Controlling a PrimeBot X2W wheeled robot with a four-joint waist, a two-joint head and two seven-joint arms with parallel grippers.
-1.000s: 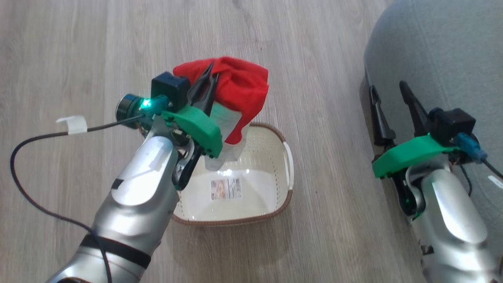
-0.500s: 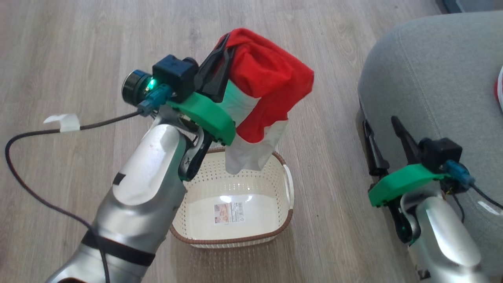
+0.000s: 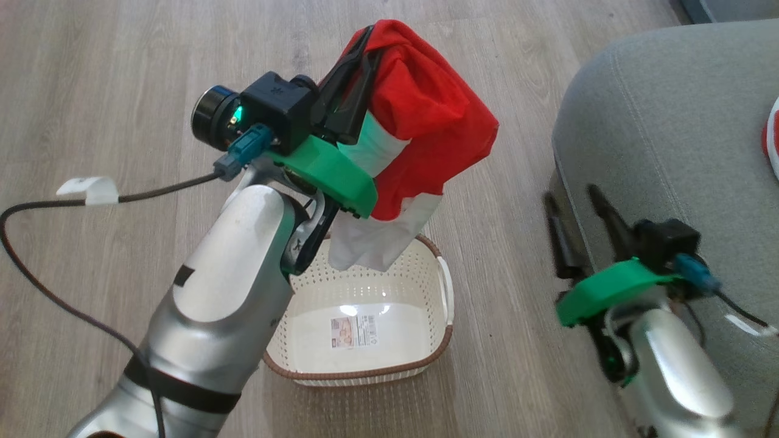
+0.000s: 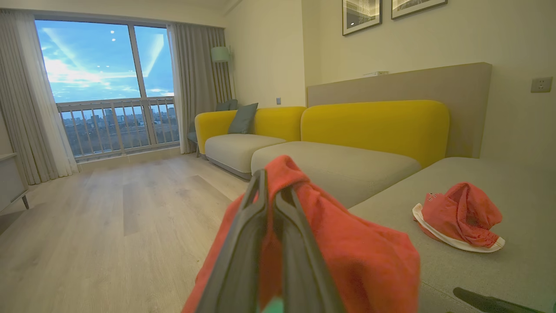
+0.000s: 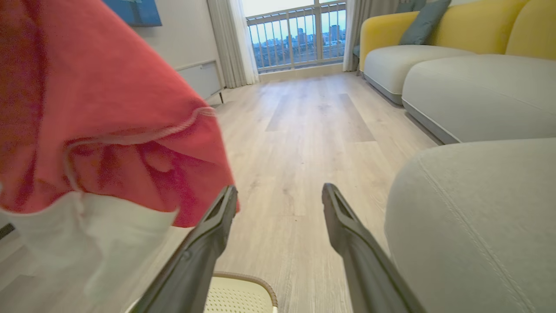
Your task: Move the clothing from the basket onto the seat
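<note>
We count two red garments, one basket, one seat and two end effectors. The left end effector [image 3: 372,41] has its two long dark fingers pressed together, pinching the first garment [image 3: 438,115]. It is thin, soft red cloth with a broad white band. It hangs in loose folds in the air above the far end of the basket [image 3: 447,340], touching neither the basket nor the seat.

The second garment [image 4: 460,221] lies crumpled on the seat [image 3: 669,121], its white trim curving along its lower edge. The seat is a large grey fabric cushion with rounded corners and stitched seams.

The basket stands on the wooden floor [image 3: 122,91]. It is a rounded rectangle of cream plastic with perforated walls and a brown braided-look rim. We see one white handle [image 3: 447,283], and one label [image 3: 353,331] on its smooth bottom.

The right end effector [image 3: 571,194] has its fingers spread and holds nothing. It is just beside the seat's edge.
</note>
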